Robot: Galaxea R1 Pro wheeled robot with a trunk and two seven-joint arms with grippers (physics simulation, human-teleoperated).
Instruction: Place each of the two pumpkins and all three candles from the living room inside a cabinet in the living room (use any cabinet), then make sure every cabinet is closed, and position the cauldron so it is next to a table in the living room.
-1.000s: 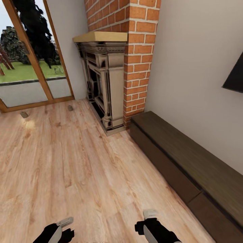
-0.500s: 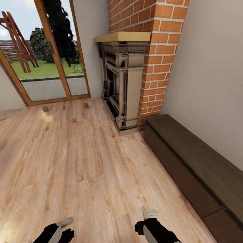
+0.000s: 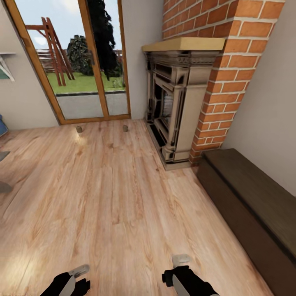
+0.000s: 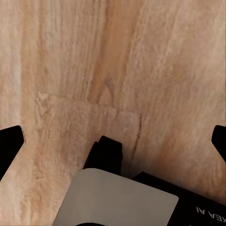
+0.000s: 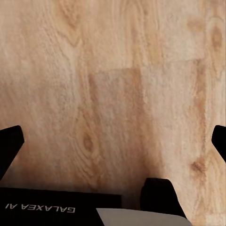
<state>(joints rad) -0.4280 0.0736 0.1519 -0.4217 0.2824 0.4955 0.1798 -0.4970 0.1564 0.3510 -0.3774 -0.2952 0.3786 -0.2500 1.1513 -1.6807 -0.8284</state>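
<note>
Brown cabinet (image 3: 246,197) lengthwise along wall (image 3: 267,115)

Wood floor (image 3: 102,197), brick fireplace (image 3: 181,102), glazed garden door (image 3: 74,61).

Two candles are sitting on the far floor by the glass door: one (image 3: 79,129) to the left, the other (image 3: 125,128) to the right. One cabinet (image 3: 250,205) is running along the right wall, and one fireplace (image 3: 174,111) is standing beyond it.

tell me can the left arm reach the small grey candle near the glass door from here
Probably not: the left end effector hangs low by the robot, while the small grey-beige candle sits far across bare wooden floor.
</note>
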